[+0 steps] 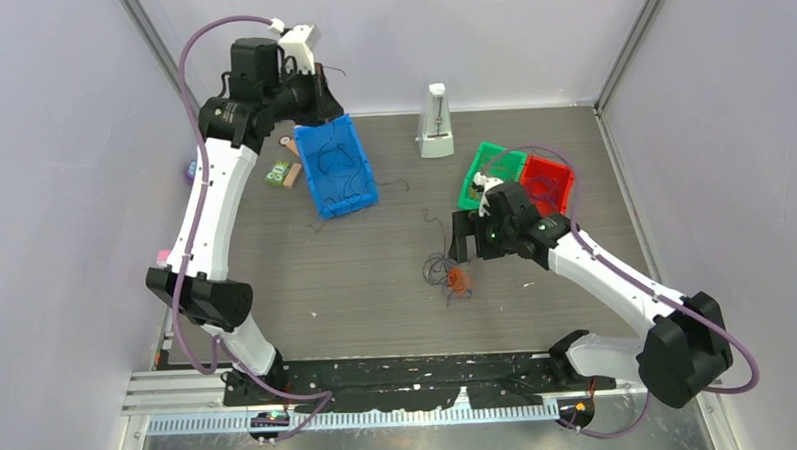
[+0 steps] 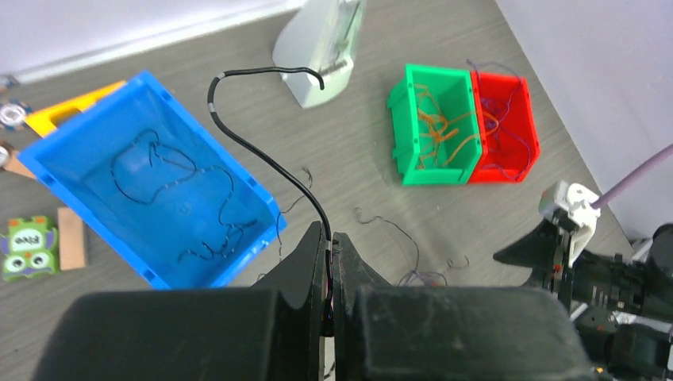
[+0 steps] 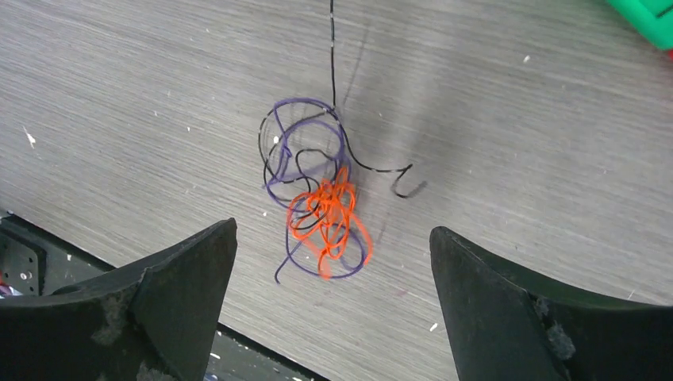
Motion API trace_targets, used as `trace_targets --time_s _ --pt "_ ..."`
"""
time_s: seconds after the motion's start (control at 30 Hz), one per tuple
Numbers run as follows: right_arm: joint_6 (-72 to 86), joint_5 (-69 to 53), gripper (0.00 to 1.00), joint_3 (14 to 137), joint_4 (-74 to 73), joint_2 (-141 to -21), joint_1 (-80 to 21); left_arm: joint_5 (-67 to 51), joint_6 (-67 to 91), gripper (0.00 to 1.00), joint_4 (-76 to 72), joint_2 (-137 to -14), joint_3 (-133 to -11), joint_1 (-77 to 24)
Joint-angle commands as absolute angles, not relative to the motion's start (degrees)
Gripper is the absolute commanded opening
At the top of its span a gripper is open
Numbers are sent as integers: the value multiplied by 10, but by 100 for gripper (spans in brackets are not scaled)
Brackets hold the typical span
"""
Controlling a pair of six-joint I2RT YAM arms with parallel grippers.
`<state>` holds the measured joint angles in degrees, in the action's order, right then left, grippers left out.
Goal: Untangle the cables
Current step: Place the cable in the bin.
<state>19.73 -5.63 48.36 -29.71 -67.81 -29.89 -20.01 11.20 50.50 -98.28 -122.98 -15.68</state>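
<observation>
Left gripper (image 2: 329, 238): nearest the lens in its wrist view; its fingers are pressed together and pinch one black cable (image 2: 262, 155).
Right gripper (image 3: 333, 230): spread wide, with nothing between the fingers; it hangs above the table (image 1: 377, 306).
Blue bin (image 2: 95, 171): below the left gripper and off to its left; thin dark strands are curled on its floor.
Green bin (image 2: 409, 127): beyond the left gripper, to its right; it holds orange strands.
Red bin (image 2: 528, 135): touching the green bin's right side; it holds purple strands.
White metronome (image 1: 434, 122): straight ahead of the left gripper, past the held cable's tip.
Cable clump (image 3: 317, 206): directly under the right gripper, centred in the gap between its fingers. Orange loops are knotted with purple and black ones, and a black tail runs away from the fingers.
Black cable, course: it rises from the left fingertips, arcs past the blue bin's right side and hooks back at its free end.
Loose strands (image 2: 389, 226): lying on the table just ahead of the left gripper, to its right.
</observation>
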Motion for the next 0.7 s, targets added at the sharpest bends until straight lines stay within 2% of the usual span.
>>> trace_targets --time_s 0.0,0.1,0.3,0.5,0.67 --pt "182 -83 98 563 -251 -710 -298 -226 117 0 481 -952 -1194 -156" --pt "242 -119 100 600 -156 -739 -299 -227 112 0 483 -950 -1187 -157" --pt "424 -116 91 621 40 -834 -325 -228 104 0 488 -946 -1180 -156" --pt "492 -86 85 709 100 -976 -371 -230 99 0 488 -940 -1175 -156" --pt "523 -54 82 783 99 -1050 -397 -236 96 0 490 -939 -1178 -153"
